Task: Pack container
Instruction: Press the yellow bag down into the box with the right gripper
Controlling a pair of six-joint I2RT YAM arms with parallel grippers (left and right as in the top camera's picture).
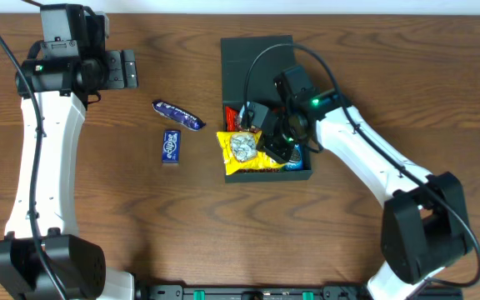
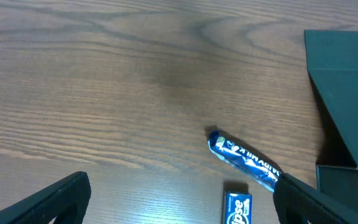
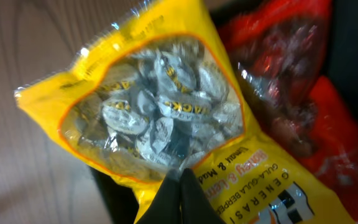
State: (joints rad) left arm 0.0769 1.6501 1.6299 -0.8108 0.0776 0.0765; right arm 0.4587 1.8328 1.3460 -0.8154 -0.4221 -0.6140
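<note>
Two snacks out, yellow bag in claw

Holding yellow candy bag (image 3: 160, 124) in right gripper (image 3: 182, 190), clenched on its film, half over the left-arm-side wall of dark green container (image 1: 255, 65). Sits mid-table, lid flipped open, red packs (image 3: 291, 68) inside. Left gripper (image 1: 127, 68) released, jaws wide, above wooden table (image 1: 107, 200). Left of container: blue bar wrapper (image 1: 177, 117), small blue pack (image 1: 170, 146), near but apart.
</note>
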